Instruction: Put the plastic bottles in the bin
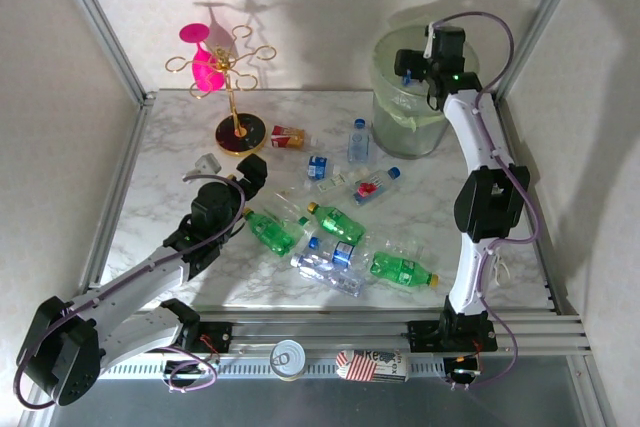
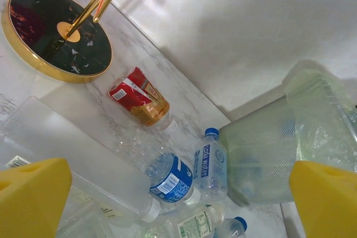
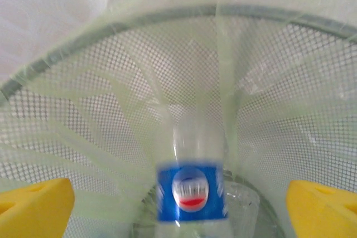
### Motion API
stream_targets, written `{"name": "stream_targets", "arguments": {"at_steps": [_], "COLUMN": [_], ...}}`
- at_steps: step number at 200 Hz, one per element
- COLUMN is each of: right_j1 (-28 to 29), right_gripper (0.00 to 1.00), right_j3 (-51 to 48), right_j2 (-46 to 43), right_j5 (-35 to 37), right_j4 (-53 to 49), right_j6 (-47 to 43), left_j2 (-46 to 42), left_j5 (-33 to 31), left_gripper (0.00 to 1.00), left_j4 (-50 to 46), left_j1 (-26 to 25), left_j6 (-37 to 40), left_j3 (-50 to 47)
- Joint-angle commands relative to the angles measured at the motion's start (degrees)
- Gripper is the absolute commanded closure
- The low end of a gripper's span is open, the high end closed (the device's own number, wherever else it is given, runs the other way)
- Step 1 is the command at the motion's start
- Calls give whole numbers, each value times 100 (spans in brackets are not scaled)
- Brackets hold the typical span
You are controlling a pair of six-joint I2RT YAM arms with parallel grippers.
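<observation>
top view: the right pincer (image 1: 412, 67) hangs over the mouth of the bin (image 1: 385, 122), which stands at the far right of the desk (image 1: 160, 197). the left pincer (image 1: 250, 172) hovers well up at the left edge of the scatter of plastic bottles (image 1: 337, 223). around ten of them are out on the marble between the gold stand (image 1: 235, 97) and the near rail: three green ones lying down, the rest clear, one on its side just beside the bin. by my reckoning most of the job is left.

left wrist view: the left pincer (image 2: 178, 199) is spread wide, its yellow fingers (image 2: 30, 193) at the lower corners, pinching nothing. under and ahead of it lie a long clear bottle (image 2: 83, 160), a blue-labelled bottle (image 2: 172, 178) and a red-labelled bottle (image 2: 136, 96) near the stand's dark base. the bin (image 2: 262, 160) stands beyond them. none of these is in hand.

right wrist view: the right pincer (image 3: 178, 204) is spread too, fingers far apart at the bottom corners. between them, touching neither, a blurred bottle (image 3: 192, 190) with a blue label sits inside the bin's mesh wall (image 3: 111, 110) and liner. i judge it loose and on its way down, so this one counts as binned. what lies at the bottom i cannot tell.
</observation>
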Motion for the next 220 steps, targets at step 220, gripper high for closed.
{"name": "stream_targets", "arguments": {"at_steps": [220], "right_j1": [2633], "right_gripper": [1], "right_j3": [-6563], "right_j2": [-4006], "right_j5": [-1617], "right_j4": [4203], "right_j6": [1047], "left_j2": [410], "left_j5": [362], "left_gripper": [0], "left_j4": [-2212], "left_j1": [-491], "left_j6": [-1192], "left_j3": [-330]}}
